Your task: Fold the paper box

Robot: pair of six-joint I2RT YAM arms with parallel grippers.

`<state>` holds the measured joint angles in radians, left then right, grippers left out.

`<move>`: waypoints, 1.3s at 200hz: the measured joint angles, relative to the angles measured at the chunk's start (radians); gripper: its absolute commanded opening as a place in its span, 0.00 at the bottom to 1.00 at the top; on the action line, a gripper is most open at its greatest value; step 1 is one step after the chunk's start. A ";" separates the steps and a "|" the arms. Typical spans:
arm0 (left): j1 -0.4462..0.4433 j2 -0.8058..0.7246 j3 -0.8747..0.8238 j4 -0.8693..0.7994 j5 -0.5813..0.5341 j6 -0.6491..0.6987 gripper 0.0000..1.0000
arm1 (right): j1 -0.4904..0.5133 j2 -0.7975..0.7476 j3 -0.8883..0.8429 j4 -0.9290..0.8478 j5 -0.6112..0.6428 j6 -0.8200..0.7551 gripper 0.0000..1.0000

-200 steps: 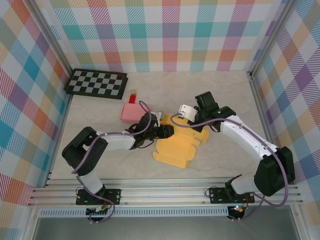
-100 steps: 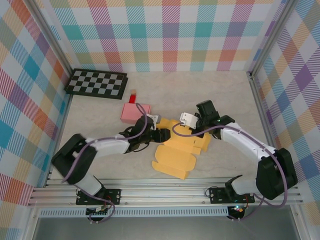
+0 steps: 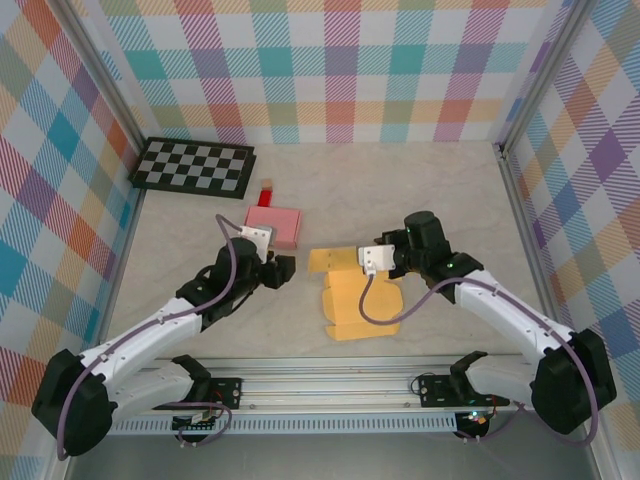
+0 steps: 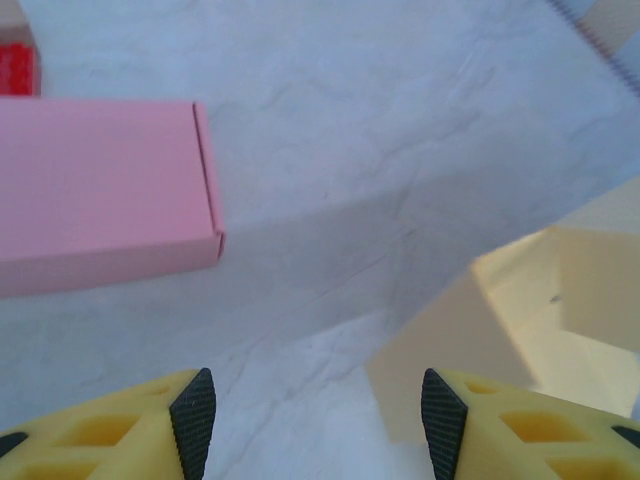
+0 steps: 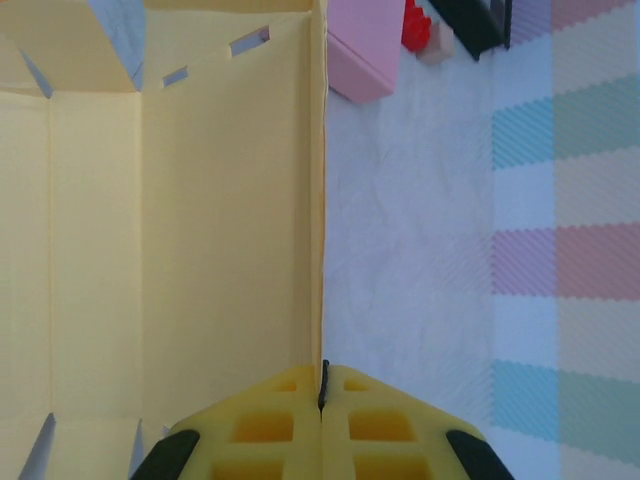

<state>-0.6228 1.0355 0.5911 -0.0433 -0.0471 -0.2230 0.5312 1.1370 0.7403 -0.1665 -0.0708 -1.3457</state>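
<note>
- The table (image 3: 440, 190) is pale, with faint grey lines like marble.
- Walls (image 3: 340, 70) with bright check squares in many colours stand at the back and on both sides.
- Grey metal rails (image 3: 330, 385) run along the near edge, where the two arms are fixed.
- A black and white checkerboard (image 3: 194, 166) lies flat in the back left corner.
- A pink box (image 3: 274, 226) lies shut near the middle, a bit to the left. It looks smooth, with sharp edges.
- A small red block (image 3: 266, 192) sits just behind the pink box.
- The box (image 3: 362, 300) to fold is thin yellow card. It lies in the middle of the table, opened out, with flaps, fold lines and small slots.
- The back part of the box looks bent up, but I cannot tell how far.
- The right tool (image 5: 322, 400) is closed tight on a thin edge of the box, at its back right side. Its yellow fingers press together with the card between them.
- In the right wrist view the card spreads out to the left of that edge, and bare table lies to the right.
- The left tool (image 3: 288, 267) is open and holds nothing. It is left of the box, not touching it, and just in front of the pink box.
- In the left wrist view there is bare table between the two black pads (image 4: 193, 420). A corner of the box is ahead on the right, and the pink box is ahead on the left.
</note>
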 measured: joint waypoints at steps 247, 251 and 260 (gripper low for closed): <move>-0.100 0.427 0.057 0.199 0.418 0.221 0.55 | 0.027 0.059 -0.167 0.248 0.116 -0.220 0.00; -0.102 0.425 0.058 0.196 0.425 0.220 0.56 | 0.027 0.061 -0.170 0.248 0.117 -0.220 0.00; -0.106 0.410 0.059 0.183 0.431 0.221 0.59 | 0.027 0.066 -0.174 0.248 0.120 -0.221 0.00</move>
<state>-0.7288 1.4452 0.6498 0.1402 0.3836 -0.0021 0.5587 1.2026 0.5659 0.0814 0.0494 -1.5665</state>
